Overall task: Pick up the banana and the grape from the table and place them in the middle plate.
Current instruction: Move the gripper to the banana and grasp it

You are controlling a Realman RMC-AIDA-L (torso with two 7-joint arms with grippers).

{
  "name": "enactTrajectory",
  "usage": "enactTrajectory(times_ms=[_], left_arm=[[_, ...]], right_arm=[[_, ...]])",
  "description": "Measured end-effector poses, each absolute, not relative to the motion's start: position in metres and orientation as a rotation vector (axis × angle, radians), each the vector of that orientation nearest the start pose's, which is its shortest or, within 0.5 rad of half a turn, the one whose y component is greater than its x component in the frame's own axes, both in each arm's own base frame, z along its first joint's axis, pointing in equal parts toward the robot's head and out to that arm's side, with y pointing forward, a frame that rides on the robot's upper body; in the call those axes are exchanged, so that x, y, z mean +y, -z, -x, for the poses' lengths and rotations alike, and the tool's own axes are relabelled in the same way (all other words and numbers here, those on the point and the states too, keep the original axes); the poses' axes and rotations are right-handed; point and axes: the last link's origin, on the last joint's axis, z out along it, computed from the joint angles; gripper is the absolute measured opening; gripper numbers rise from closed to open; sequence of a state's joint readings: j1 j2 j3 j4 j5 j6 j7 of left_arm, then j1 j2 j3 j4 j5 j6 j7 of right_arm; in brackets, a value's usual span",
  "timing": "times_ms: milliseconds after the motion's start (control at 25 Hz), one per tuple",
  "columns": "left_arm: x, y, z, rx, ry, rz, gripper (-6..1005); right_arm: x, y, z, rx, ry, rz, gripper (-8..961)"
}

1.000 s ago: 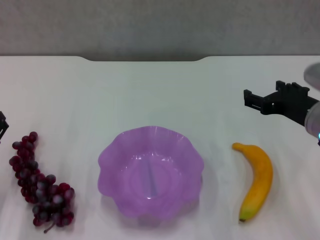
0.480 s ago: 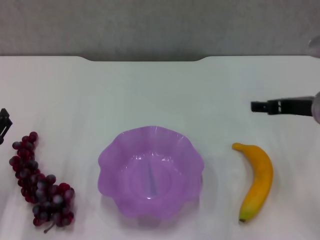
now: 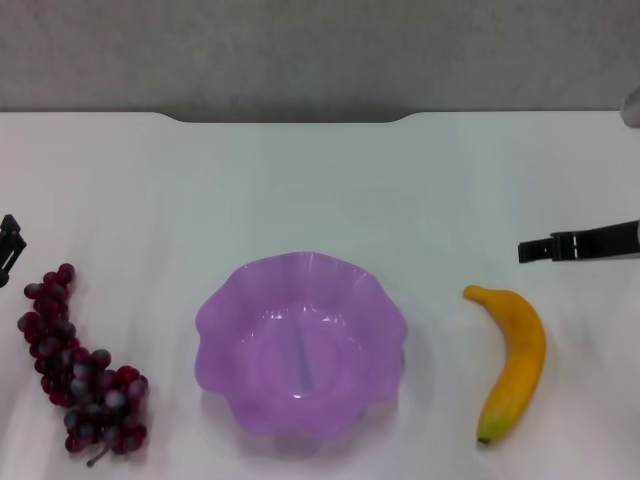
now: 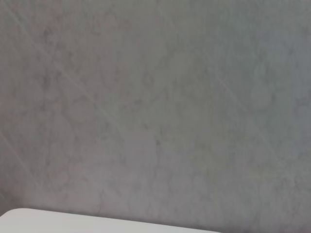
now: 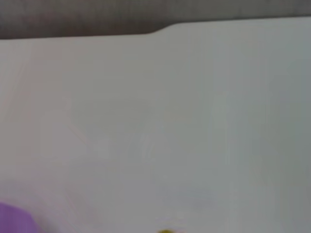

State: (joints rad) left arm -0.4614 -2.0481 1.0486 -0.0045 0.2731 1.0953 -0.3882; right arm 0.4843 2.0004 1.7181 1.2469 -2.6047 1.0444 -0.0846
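The grape lies on the table at the near left, its brown stem pointing toward the near edge and its thin end trailing away toward the far left. The plate sits at near centre, upright, nothing in it. The banana lies at the near right, well apart from the plate, its greenish tip nearest and its stem end farther off. Neither fruit touches the plate or a gripper. Just beyond the banana's far end, the right gripper reaches in from the right edge, tilted steeply downward and seen edge-on; it is clear of the banana, and whether it is open or closed cannot be told. At the left edge, just beyond the grape's far end, only a dark corner of the left gripper shows; its state cannot be told. The table's far edge carries a rounded notch.
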Motion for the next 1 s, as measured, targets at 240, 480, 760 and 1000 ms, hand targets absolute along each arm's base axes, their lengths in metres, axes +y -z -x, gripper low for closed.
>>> enactTrajectory(times_ms=[240,480,760,1000], left_arm=[[0.327,-0.023,0.381,-0.774,0.652,1.434,876],[0.328,-0.023,0.382,-0.783,0.647,1.434,876],[0.329,-0.021,0.381,-0.782,0.646,1.438,876],[0.329,-0.020,0.380,-0.781,0.645,1.442,876]], right_arm=[[0.393,-0.026,-0.256,1.414,0.071,1.936,880],[0.391,-0.018,-0.271,1.444,0.117,1.930,879],[0.396,-0.009,-0.272,1.425,0.122,1.948,879],[0.398,0.003,-0.275,1.425,0.155,1.963,879]])
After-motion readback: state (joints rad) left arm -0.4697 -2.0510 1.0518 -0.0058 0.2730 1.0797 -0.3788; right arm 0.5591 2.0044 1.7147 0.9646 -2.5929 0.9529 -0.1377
